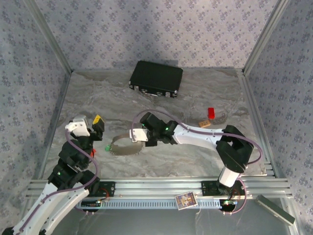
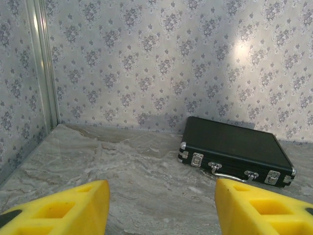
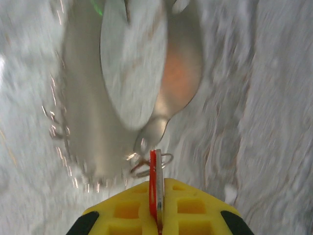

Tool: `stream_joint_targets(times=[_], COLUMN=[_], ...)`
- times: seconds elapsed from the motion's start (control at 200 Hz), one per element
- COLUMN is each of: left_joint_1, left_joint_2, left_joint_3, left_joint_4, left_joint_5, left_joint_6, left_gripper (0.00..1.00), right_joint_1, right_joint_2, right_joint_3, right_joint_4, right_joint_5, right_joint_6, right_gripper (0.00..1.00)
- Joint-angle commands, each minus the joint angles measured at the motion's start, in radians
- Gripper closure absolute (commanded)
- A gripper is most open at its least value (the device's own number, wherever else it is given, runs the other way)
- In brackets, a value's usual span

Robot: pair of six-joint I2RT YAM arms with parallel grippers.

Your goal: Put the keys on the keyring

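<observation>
As the right gripper (image 3: 157, 193) clenches the red-tagged metal key (image 3: 153, 169), its long axis points at the large pale-grey round keyring (image 3: 78, 98) just ahead of the jaws. Farther off, the left gripper (image 2: 162, 196) gapes empty.

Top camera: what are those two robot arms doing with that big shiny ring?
The right gripper is shut on the small key with the red plastic tag, holding it right at the edge of the large thin pale-grey keyring on the grey marbled table. The key with the green tag lies just left of the ring. The left gripper hovers open, holding nothing.
</observation>
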Motion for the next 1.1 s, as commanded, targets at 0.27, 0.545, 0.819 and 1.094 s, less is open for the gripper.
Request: stream_joint_targets(times=[0.27, 0.545, 0.819, 1.094], left_joint_1=[0.007, 0.039, 0.125, 0.334], left_joint_2=[0.124, 0.205, 0.275, 0.433], left_joint_3=[0.005, -0.036, -0.063, -0.083], left_joint_4=[-0.013, 0.047, 0.123, 0.228], left_joint_5=[0.011, 0.039, 0.069, 0.179], left_joint_6=[-0.038, -0.036, -0.015, 0.059], left_gripper=[0.40, 0.37, 0.32, 0.08], right_joint_1=[-0.031, -0.070, -0.142, -0.414], right_joint_2=[0.044, 0.061, 0.016, -0.297], right_joint_3=[-0.053, -0.096, -0.125, -0.262], right_joint_4=[-0.189, -0.237, -0.261, 0.039], right_joint_5=[0.277, 0.382, 0.440, 0.294], right_joint_6=[-0.069, -0.074, -0.061, 0.321], right_gripper=[1.00, 0.89, 0.68, 0.63])
